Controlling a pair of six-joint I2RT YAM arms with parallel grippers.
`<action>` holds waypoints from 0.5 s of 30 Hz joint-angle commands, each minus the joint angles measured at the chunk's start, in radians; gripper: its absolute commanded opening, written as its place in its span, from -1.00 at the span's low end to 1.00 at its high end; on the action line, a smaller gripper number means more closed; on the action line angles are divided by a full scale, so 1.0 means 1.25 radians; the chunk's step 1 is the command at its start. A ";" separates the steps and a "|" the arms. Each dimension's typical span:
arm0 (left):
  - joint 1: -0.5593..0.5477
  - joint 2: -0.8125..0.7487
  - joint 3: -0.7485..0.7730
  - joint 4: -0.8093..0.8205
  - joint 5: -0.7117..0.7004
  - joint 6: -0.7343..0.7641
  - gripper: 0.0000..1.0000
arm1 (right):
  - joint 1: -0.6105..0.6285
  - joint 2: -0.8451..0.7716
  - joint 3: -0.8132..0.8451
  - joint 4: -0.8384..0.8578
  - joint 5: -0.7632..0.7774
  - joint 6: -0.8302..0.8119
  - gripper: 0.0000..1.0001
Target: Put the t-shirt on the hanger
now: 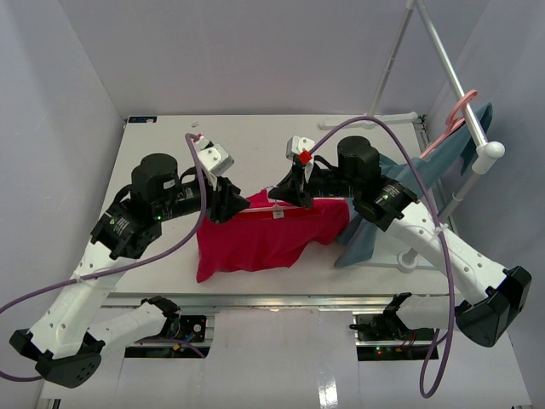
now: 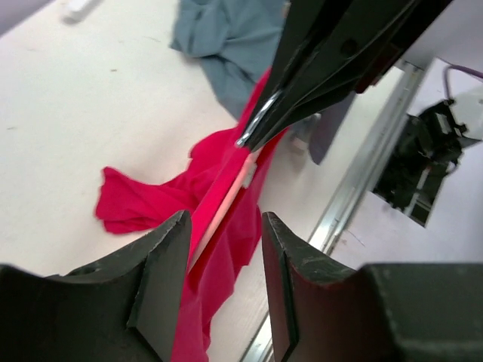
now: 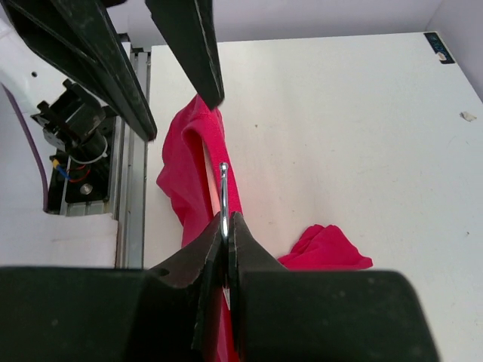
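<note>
Right gripper (image 3: 225, 220) jaws are pinching the thin pale-pink plastic hanger (image 2: 229, 202) inside the crimson fabric t-shirt (image 1: 264, 240); left gripper (image 2: 224, 220) jaws are gaping — gripping nothing yet.

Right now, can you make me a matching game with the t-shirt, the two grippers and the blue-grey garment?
Things:
1. t-shirt
2. left gripper
3. right gripper
4. blue-grey garment

Descriptions:
A. shut on the hanger
B. red
C. open
D. hangs from the rack

Pairs: 1-B, 2-C, 3-A, 4-D
</note>
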State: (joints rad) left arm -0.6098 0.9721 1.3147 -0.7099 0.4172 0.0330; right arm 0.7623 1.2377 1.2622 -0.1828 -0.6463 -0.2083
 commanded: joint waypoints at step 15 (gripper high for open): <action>-0.001 -0.138 -0.060 0.076 -0.243 -0.036 0.06 | -0.008 0.042 0.285 0.060 0.271 0.160 -0.84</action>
State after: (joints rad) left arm -0.6098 0.8144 1.2386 -0.6779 0.1680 0.0218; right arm 0.7544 1.2736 1.4583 -0.2135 -0.4209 -0.0766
